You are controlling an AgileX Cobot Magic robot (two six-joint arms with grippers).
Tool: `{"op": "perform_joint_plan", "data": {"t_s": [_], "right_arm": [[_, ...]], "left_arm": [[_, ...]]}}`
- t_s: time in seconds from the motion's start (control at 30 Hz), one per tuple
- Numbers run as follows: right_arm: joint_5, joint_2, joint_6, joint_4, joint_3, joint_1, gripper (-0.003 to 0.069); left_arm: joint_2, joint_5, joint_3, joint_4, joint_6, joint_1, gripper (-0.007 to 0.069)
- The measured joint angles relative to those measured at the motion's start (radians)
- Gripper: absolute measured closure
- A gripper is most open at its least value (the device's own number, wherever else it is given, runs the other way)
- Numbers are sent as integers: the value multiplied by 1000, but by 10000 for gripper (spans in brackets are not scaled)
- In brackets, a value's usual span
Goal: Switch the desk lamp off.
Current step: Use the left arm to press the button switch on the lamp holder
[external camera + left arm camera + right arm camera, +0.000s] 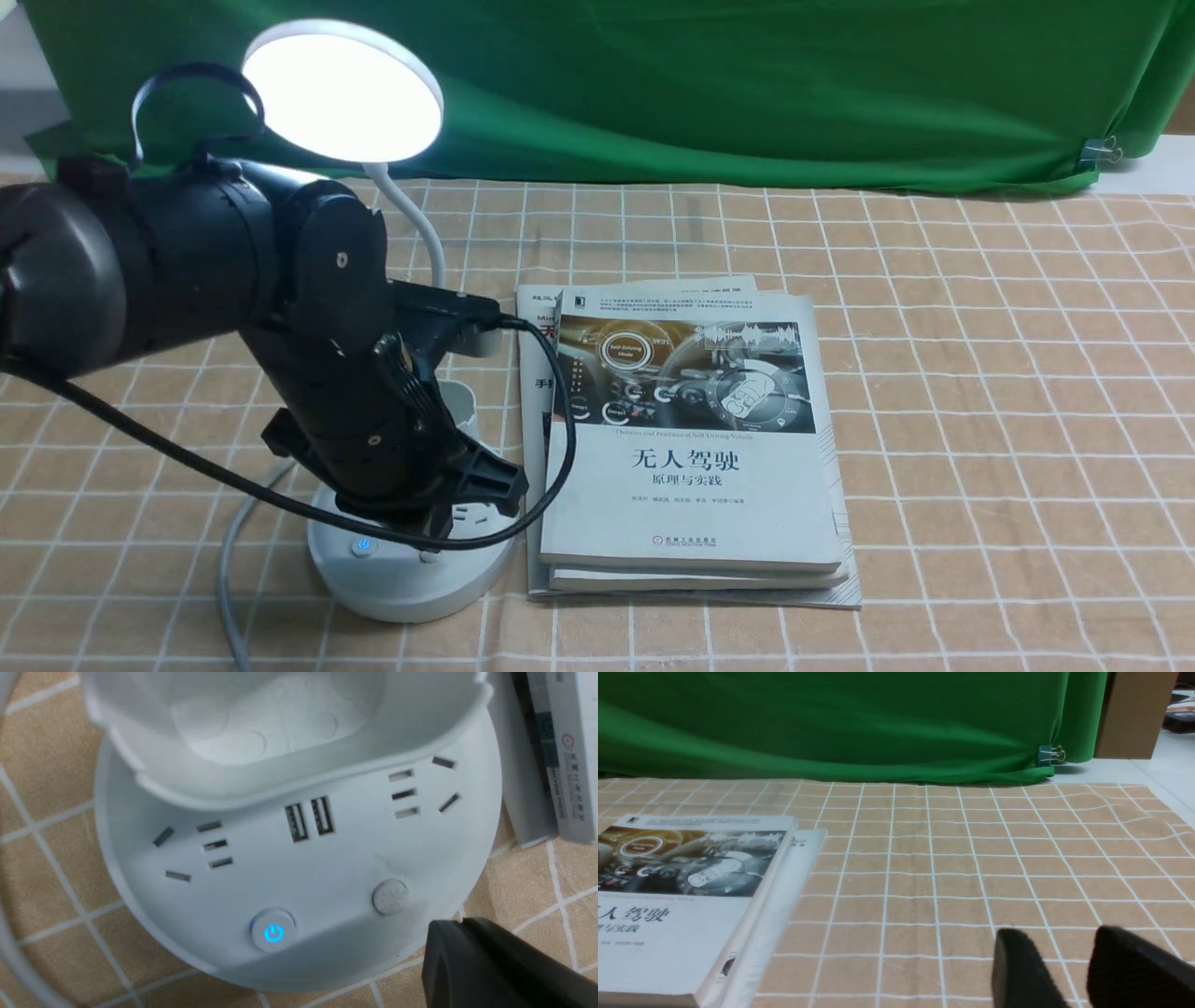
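Two fingers of the right gripper (1057, 938) stand parted, gripping nothing. In the front view, the left arm (317, 252) enters at 9 o'clock, angled down; its left gripper (460, 926) is closed, empty, over the desk lamp's round base (411, 583) at 7 o'clock. A black cable (224, 478) loops across the base. Paper-covered books (691, 476): 5 o'clock. Lit disc head (343, 89): between 10 and 11. Creased green cloth (747, 84): 12.
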Motion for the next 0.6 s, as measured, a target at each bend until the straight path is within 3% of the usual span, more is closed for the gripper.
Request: {"op": "perform_joint_plan", "data": {"t_s": [0.6], "right_arm": [[0, 0, 0, 0, 0, 0, 417]], "left_arm": [[88, -9, 0, -1, 0, 0, 628]]}}
